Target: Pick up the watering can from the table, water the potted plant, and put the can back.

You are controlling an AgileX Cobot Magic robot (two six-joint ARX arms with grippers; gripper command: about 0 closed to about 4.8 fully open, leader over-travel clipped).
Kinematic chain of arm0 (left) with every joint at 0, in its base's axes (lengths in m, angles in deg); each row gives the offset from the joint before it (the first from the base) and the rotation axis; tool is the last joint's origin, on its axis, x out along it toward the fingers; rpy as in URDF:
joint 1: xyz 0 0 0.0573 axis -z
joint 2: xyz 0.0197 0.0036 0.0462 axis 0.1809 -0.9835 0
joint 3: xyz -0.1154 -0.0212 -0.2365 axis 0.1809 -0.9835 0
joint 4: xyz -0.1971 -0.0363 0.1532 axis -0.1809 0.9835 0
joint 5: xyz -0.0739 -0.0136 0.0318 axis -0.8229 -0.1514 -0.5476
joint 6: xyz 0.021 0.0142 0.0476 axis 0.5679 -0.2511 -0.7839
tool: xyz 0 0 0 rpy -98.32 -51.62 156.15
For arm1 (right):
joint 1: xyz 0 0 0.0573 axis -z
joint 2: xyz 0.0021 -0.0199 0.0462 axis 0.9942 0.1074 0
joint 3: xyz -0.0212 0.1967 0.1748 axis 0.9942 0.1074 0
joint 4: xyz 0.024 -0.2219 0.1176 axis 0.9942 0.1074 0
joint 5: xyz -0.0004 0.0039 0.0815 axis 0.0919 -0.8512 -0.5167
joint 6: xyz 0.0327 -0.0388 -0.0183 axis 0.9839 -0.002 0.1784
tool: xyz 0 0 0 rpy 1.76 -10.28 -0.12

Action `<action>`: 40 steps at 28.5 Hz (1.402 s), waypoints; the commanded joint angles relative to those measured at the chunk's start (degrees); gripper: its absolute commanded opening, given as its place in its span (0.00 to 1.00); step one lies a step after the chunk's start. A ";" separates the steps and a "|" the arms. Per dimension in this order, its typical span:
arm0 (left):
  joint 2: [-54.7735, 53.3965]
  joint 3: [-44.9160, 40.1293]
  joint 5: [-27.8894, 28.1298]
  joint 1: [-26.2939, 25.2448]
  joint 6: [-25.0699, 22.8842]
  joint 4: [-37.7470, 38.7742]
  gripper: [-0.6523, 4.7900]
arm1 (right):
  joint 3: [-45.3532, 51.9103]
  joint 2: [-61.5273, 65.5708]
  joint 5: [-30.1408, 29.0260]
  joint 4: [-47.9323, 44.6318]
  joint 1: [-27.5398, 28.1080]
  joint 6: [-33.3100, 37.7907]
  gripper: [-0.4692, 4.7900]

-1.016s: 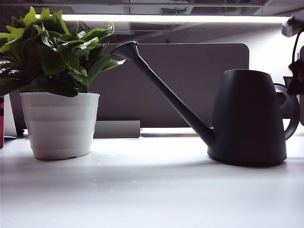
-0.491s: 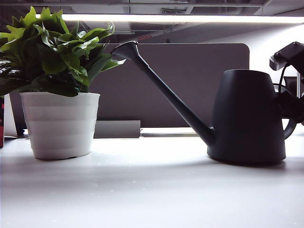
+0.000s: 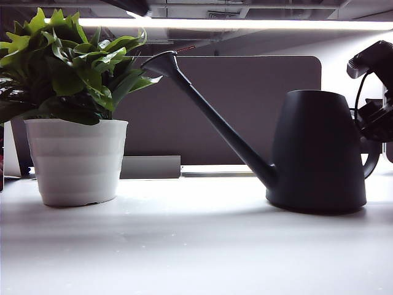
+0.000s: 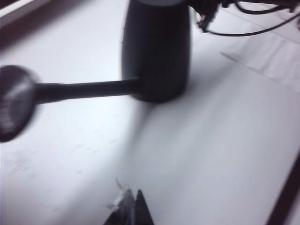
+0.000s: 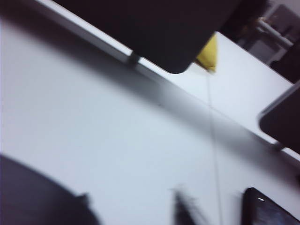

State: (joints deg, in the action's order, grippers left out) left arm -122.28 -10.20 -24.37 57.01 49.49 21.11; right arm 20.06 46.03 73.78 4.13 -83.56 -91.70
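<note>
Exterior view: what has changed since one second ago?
The right claw came in at the handle side of the watering can, which shifted slightly left and still stands on the table. A dark arm part appeared above the potted plant, which stayed put.

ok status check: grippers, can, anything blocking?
Right gripper at the watering can handle, grip unclear. Left gripper shut, above the table, empty. Can upright. Potted plant clear.

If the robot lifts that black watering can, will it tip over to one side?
Probably a bit. The can has a long spout sticking far out, so it may dip toward the plant. Its wide flat bottom likely keeps it steady on the table. It looks stiff, not floppy.
</note>
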 commanded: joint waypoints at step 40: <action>11.17 1.27 2.45 -22.75 -5.60 -0.98 0.11 | -32.46 -15.06 -0.31 25.16 -3.78 1.31 0.08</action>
State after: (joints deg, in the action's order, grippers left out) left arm -111.64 -9.31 -16.72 38.06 44.20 20.72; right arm -8.53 30.79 74.11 33.36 -87.19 -92.77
